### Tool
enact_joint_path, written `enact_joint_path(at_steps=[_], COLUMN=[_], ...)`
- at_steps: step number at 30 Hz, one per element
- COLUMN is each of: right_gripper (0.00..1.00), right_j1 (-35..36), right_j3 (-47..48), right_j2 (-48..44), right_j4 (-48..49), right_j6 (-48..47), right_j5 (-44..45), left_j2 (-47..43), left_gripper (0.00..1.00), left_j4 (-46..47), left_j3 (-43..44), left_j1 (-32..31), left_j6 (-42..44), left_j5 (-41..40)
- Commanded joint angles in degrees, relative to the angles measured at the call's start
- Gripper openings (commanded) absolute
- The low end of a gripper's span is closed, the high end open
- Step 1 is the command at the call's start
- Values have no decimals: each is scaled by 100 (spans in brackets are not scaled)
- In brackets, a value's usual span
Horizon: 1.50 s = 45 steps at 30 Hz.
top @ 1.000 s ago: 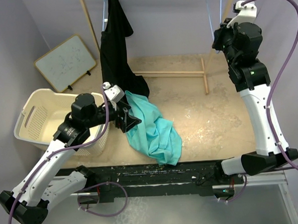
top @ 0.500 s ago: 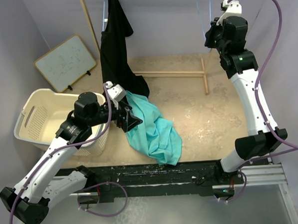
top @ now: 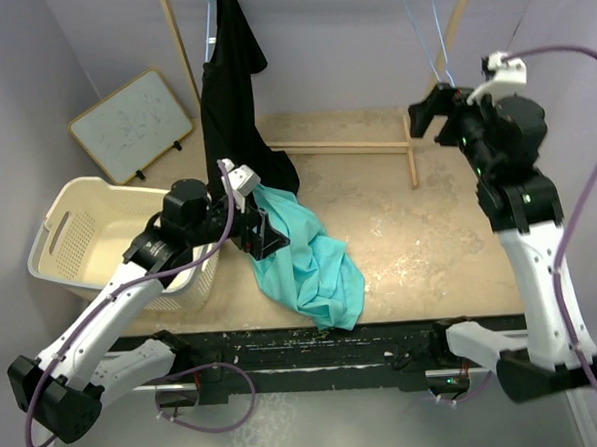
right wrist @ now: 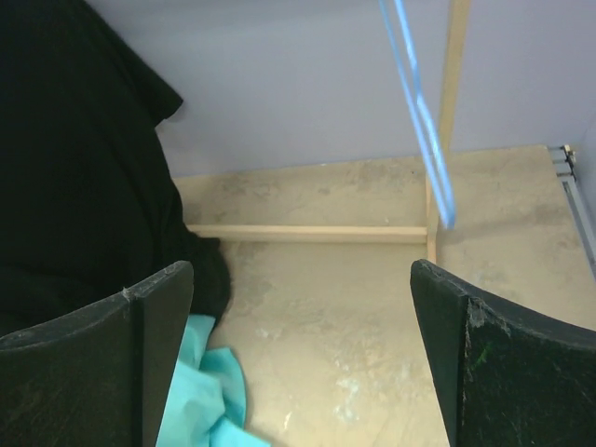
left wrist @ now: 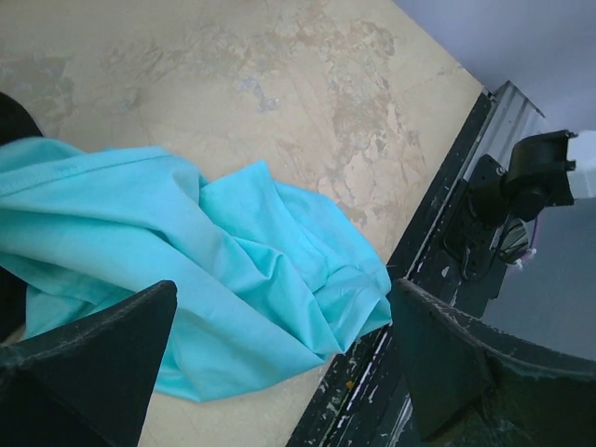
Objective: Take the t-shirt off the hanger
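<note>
A teal t-shirt [top: 311, 263] lies crumpled on the table, off any hanger, and fills the left wrist view [left wrist: 214, 261]. My left gripper [top: 264, 235] hovers open over its left edge with nothing between its fingers [left wrist: 93, 363]. A bare blue hanger [top: 426, 22] dangles at the back right; in the right wrist view it [right wrist: 419, 121] shows as a blurred streak. Just below it, my right gripper [top: 425, 117] is open and empty. A black t-shirt [top: 230, 97] hangs from another hanger at the back left, its hem touching the teal one.
A white laundry basket [top: 79, 235] stands at the left under my left arm. A small whiteboard [top: 131, 125] leans against the left wall. The rack's wooden base bar [top: 345, 146] crosses the back of the table. A black rail [top: 325, 342] runs along the near edge.
My right gripper has opened, let go of the blue hanger and dropped down and toward the near edge; the hanger now swings free. My left gripper has dropped slightly over the teal shirt.
</note>
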Motion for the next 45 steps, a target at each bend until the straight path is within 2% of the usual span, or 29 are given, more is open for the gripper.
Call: enact_joint_path(at_steps=[1,5,8,10,17,22,31,37,45], right_gripper=[100,100,100,100,100,100,100,100,100], right_j1=[-9,-12,-10,-12,-12,-12,-12,-12,-12], right_j3=[-875,-1742,-2170,-2390,-3045,-3049,-3126,-3139,-3184], right_j2=[-1084,-2119,-2778,-3133,-4030,-4065,-4144,-4145,-4154], right_j4=[-374,-698,-963,-1172,-1492,-1441,-1461,-1437,-1413], right_j6=[234,370,431,442,609,588,508,501,504], right_j5=[-313,-310,-349,-316,-464,-449,-493,-532,-535], left_j2=[420,1000,1256,1489,2449,3334,3573,3949,4069], left_gripper=[99,99,99,99,99,99,99,99,99], left_j4=[11,-89,-61,-203,-82,-399,-206,-291,-115], left_j3=[-5,-357,-550,-495,-192,315,573,927,925], left_j1=[-15,-71,-373,-667,-1497,-1737,-1878,-1873,-1878], left_j6=[-655,-1440,-1761,-1869,-2288,-2626,-2974,-3017,-3095], left_j5=[-396,-797,-1486,-1990,-2926,-3475,-4058,-4095,-4006])
